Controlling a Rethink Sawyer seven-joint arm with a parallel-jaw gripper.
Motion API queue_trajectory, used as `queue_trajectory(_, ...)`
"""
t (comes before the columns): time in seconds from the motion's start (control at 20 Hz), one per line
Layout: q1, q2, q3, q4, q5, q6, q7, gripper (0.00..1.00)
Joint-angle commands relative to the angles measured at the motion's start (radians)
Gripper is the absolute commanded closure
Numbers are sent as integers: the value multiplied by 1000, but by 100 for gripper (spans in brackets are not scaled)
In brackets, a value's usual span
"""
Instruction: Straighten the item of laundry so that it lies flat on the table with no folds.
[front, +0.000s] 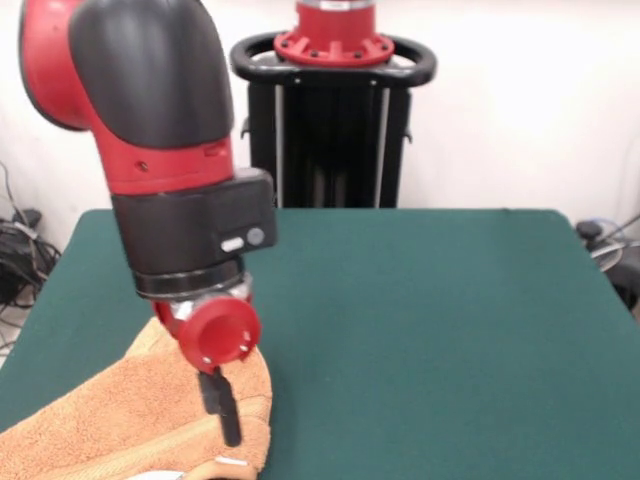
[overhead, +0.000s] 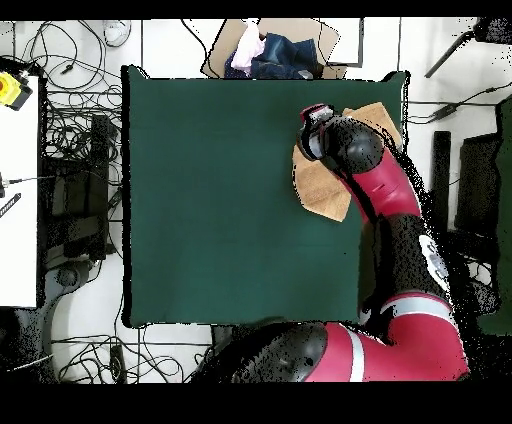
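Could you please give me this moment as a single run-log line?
tool: down at towel, grip state unclear | towel: bunched, folded, at table corner | table: green | task: not yet flat

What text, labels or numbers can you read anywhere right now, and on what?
No readable text in either view.
Arm wrist housing: a small pale oval patch, too blurred to read.
Towel: a white tag at its front edge, too small to read.
Green table: no markings show.
Box of clothes beyond the table: no lettering legible.
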Motion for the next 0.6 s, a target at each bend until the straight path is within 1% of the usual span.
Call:
queue_trajectory(0.05,20,64,138,123,59,-80,217,0)
queue_trajectory(0.2,32,72,141,118,65,-92,226,0)
queue_trajectory(0.4,25,93,180,121,69,-139,232,0)
queue_trajectory(0.6,57,115,149,99,74,-153,257,0)
